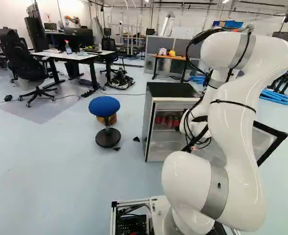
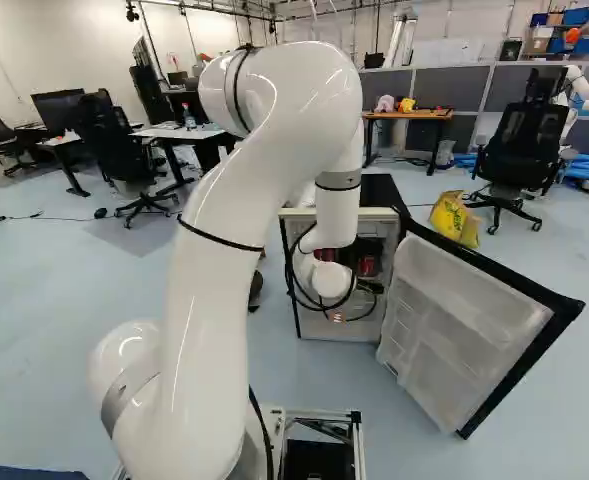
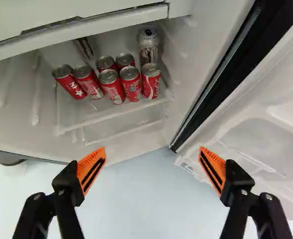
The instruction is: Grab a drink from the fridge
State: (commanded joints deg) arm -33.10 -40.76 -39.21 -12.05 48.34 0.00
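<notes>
White and glossy, the robot arm (image 1: 236, 127) loomed nearest, and what a reach it had, bending over towards the fridge (image 1: 170, 90) with its door (image 2: 464, 330) swung wide on the robot's right! And there were the drinks, folks: red cans (image 3: 112, 85) bunched upright on a shelf (image 3: 106, 116) inside, a taller silver can (image 3: 148, 45) behind them on the door side. Everything hung on the line from gripper (image 3: 152, 149) to can. That shelf lay ahead of the fingers, beyond them and into the cabinet, while the gripper itself seemed tipped downward, pale floor (image 3: 151, 199) showing between its fingers. Most of the cans sat over towards the finger farther from the door; only the front can (image 3: 150, 81) closest to the door side looked roughly lined up with the middle of the gap. Long axes stood up and down, fingers stood one to each side, so a pinch across a can's body looked on, provided the wrist levelled and pushed in without knocking the door or the shelf lip. And the grip? Fully released: the orange pads (image 3: 90, 169) stood wide apart, far wider than a can by my reckoning, touching nothing and holding nothing.
</notes>
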